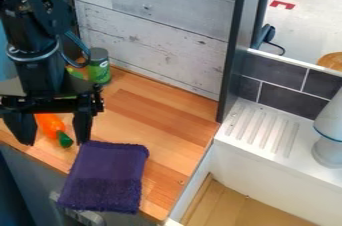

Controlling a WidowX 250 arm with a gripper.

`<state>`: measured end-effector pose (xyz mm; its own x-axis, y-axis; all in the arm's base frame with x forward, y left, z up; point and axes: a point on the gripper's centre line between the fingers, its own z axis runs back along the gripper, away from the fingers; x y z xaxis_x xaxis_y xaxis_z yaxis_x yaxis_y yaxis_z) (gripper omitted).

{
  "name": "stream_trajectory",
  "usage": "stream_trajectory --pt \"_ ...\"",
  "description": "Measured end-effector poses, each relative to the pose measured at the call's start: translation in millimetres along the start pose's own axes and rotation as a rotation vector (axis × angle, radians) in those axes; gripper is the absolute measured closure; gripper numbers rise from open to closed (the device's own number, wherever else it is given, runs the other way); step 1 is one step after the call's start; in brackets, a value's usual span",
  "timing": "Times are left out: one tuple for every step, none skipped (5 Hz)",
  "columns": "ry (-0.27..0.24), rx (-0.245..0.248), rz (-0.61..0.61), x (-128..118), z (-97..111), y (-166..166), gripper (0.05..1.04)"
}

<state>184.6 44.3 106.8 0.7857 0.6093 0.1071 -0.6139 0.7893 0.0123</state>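
My gripper hangs open at the left of the wooden counter, its two fingers spread apart. Between and behind them lies an orange carrot-like toy with a green end pointing toward the right finger; whether the fingers touch it I cannot tell. Just right of the gripper, a purple cloth lies flat and drapes over the counter's front edge. Behind the gripper, a green can stands upright near the wall.
The wooden counter runs right to a dark upright post. Beyond it is a white sink with a ridged drainboard, where a white and grey object stands. A wood-plank wall bounds the back.
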Motion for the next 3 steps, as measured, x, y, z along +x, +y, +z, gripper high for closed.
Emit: stream_trajectory --pt "0.012 0.004 -0.002 -1.1 -2.4 0.2 0.083" --pt "0.04 -0.02 0.054 40.4 -9.1 11.1 0.083" --pt "0.057 -0.036 0.093 78.3 -18.4 21.6 0.083"
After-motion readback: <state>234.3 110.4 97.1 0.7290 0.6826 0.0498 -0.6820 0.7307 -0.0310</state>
